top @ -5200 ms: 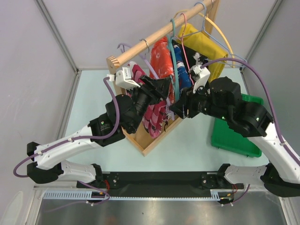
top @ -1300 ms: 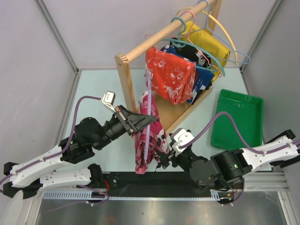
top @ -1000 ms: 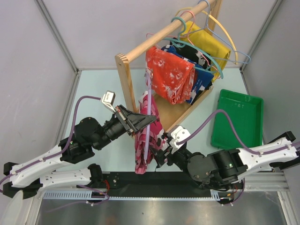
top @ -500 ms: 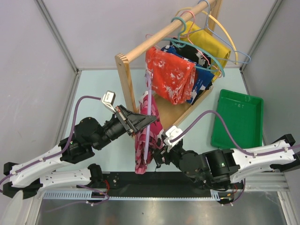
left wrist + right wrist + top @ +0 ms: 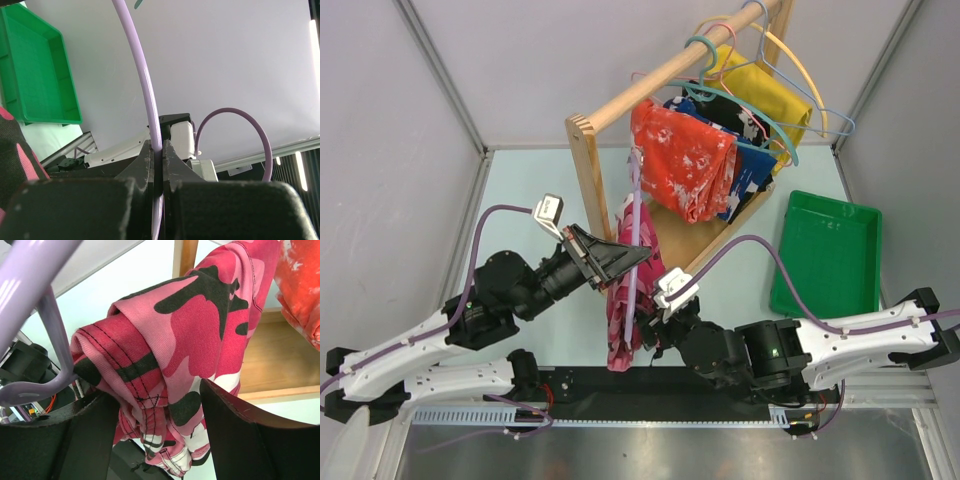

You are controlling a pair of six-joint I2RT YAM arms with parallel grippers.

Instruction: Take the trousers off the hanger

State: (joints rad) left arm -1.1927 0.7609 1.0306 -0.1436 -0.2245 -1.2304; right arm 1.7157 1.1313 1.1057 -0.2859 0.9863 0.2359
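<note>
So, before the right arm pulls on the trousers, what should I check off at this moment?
1. Left gripper shut on the hanger: ok, the rod is pinched between its fingers.
2. Trousers inside the right gripper: ok, a fold sits between the fingers.
3. Right gripper closed on the cloth: not ok, the jaws stand apart.
4. Hanger out of the right gripper's bite: cannot tell; its bar runs close beside one side in the right wrist view.
5. Hanger hook clear of the orange-red garment: cannot tell; they lie close together in the top view.
</note>
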